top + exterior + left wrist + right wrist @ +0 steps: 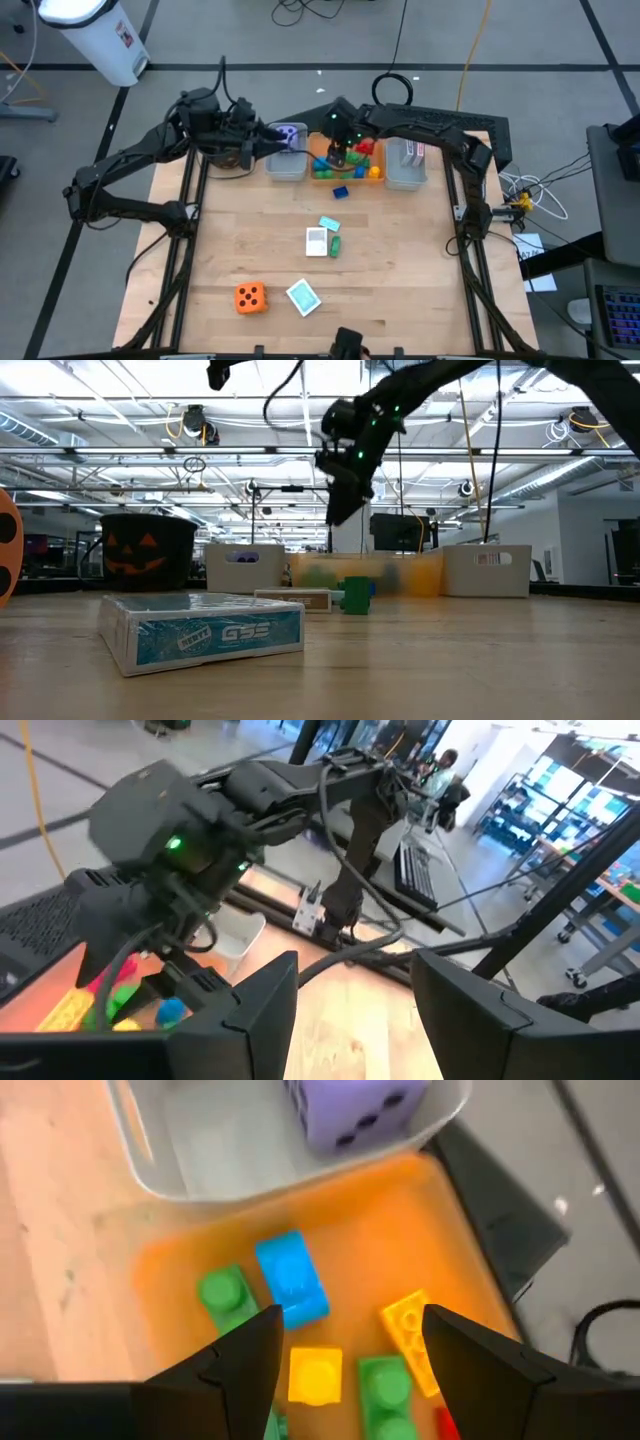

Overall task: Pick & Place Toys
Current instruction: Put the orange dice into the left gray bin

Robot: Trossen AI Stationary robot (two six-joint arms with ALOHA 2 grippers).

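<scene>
Right gripper [345, 1370] poised over the orange bin [346, 172] at the far middle of the tabletop [400, 270], jaws parted and empty, as the right wrist view shows; directly below and between the jaws lie loose bricks, among them a blue brick [291, 1278], a yellow brick [315, 1375] and a green brick [226, 1294]. The purple die [360, 1108] rests in the grey bin [286, 158] just beside the orange one. The toys not yet binned lie nearer the front: a blue brick [340, 192] on the tabletop just outside the orange bin, a teal card [329, 224], a white card [316, 241] touching a green brick [335, 245], a second teal card [303, 295], and the orange die [250, 297] near the front left. By this layout the right arm is judged the nearer to the stray blue brick, which lies toward the front from its jaws. Left gripper [355, 1010] hangs by the grey bin, jaws apart, nothing visible between them. The low view blurs the bins' contents; the wrist view cuts off the bricks at its lower edge.
</scene>
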